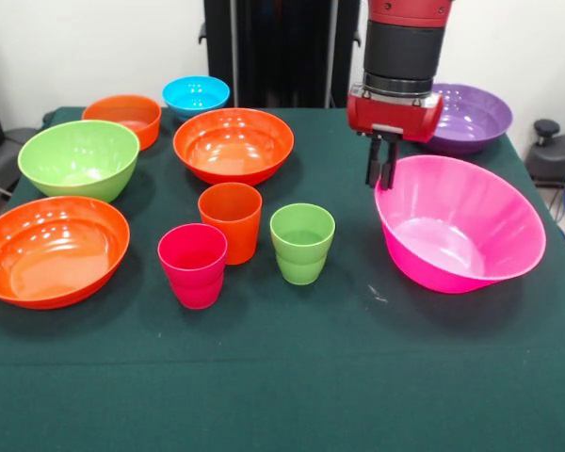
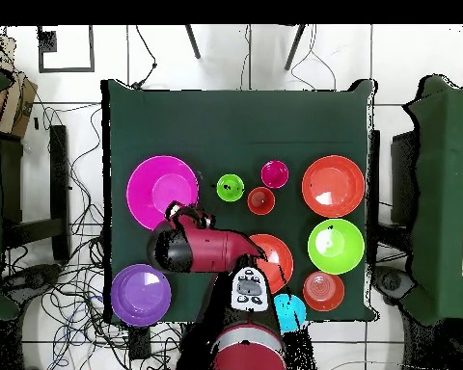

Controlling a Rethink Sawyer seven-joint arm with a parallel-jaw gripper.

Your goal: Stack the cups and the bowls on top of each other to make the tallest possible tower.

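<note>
My gripper [image 1: 381, 179] hangs at the far-left rim of the large pink bowl [image 1: 457, 235], its fingers close together and shut on that rim. The bowl sits tilted, its gripped edge higher. In the overhead view the gripper [image 2: 177, 210] meets the pink bowl [image 2: 153, 188] at its edge. Three cups stand apart mid-table: orange cup [image 1: 230, 221], magenta cup [image 1: 193, 266], light green cup [image 1: 302, 243]. The purple bowl [image 1: 471, 118] rests behind the gripper. Nothing is stacked.
A wide orange bowl [image 1: 234, 143] lies behind the cups, another wide orange bowl [image 1: 52, 250] at the front left. The green bowl [image 1: 78, 158], small orange bowl [image 1: 122, 115] and small blue bowl [image 1: 196, 94] line the far left. The table edge [image 1: 282, 433] is near.
</note>
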